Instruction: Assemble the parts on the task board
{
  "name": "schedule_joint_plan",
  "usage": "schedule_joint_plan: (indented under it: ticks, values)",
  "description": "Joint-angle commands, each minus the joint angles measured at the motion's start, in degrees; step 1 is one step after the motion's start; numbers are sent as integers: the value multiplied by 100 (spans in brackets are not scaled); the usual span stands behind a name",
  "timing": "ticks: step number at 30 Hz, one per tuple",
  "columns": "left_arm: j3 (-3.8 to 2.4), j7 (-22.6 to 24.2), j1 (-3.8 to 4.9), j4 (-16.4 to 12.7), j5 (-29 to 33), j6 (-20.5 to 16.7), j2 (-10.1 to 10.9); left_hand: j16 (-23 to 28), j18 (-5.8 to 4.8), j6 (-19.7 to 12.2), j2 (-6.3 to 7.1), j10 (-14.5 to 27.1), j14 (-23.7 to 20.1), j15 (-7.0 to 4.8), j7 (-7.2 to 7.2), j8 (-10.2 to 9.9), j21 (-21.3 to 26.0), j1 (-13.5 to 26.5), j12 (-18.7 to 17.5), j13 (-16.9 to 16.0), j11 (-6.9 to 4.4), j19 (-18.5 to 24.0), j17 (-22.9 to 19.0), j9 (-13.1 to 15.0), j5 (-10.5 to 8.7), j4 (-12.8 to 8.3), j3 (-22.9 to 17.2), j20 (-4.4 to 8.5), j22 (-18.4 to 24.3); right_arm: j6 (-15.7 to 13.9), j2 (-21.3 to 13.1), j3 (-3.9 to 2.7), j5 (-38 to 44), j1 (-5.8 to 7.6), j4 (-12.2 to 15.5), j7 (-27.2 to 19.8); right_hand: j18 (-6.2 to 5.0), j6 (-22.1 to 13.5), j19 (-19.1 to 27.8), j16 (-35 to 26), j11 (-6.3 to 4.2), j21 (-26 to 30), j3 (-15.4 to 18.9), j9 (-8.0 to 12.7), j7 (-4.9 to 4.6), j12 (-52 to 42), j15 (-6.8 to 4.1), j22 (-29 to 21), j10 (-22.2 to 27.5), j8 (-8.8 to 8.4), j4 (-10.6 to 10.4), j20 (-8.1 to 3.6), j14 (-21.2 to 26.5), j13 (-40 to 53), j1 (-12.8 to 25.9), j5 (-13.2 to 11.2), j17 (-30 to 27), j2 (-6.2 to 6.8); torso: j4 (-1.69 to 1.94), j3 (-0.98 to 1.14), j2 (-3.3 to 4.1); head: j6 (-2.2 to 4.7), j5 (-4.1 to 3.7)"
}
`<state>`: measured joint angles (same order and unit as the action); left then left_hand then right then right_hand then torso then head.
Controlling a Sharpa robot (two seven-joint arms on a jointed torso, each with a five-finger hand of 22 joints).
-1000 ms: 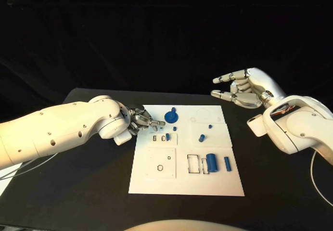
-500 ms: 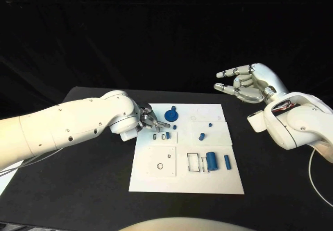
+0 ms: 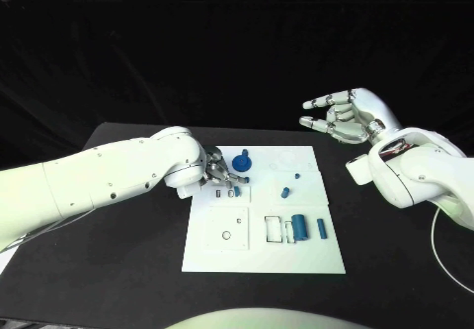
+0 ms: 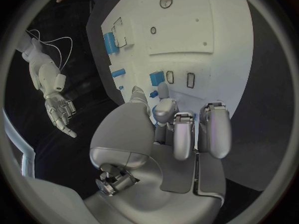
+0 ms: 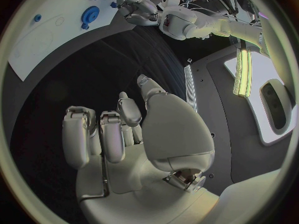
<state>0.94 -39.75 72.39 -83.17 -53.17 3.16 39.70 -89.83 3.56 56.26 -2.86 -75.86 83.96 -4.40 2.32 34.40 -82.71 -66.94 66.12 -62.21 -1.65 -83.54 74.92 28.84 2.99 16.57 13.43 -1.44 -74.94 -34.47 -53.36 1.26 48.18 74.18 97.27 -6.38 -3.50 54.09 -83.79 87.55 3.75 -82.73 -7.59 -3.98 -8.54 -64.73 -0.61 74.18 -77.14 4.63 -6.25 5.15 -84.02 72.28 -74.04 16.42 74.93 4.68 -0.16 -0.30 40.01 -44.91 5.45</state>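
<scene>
Two hands, one busy. Left hand hunched over the far-left part of the task board, curled in tight near the small blue peg; couldn't tell if anything was pinched. Right hand parked well off the board, spread wide, holding nothing. Could've easily knocked the round blue disc just beside that curl, or jammed the peg crooked. Partial sightline under there.

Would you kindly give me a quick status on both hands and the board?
Left hand low over task board, fingers by small blue parts; grasp unclear. Right hand raised off board, open, empty. Blue round part untouched. Nothing blocking.
</scene>
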Motion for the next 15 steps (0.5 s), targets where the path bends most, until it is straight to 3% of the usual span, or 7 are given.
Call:
schedule_joint_plan:
  ticks: [1,15]
  values:
    - [-2,-252,14,36,-276,278,-57,-17,-81,-37,-30,-42,604,-46,-2,40,-42,32,20,-14,5,-56,1508,16,-25,-2,29,-10,-214,105,14,-1,32,-1,-13,85,24,42,26,-30,-27,37,40,-6,-6,15,-30,-9,24,33,-3,-17,-493,-8,1,29,1074,-36,-2,-4,-4,-8,-5]
    - [1,-325,17,276,-528,647,-293,-17,-106,-70,-73,-126,604,-63,-21,118,-115,-31,156,-161,-13,-113,1508,132,-25,-9,81,7,-344,173,42,0,68,-1,-34,176,25,41,26,-21,-26,37,48,-5,-7,6,-30,-6,20,31,-17,-18,-497,-3,18,27,1088,-42,2,2,-2,-43,-9]
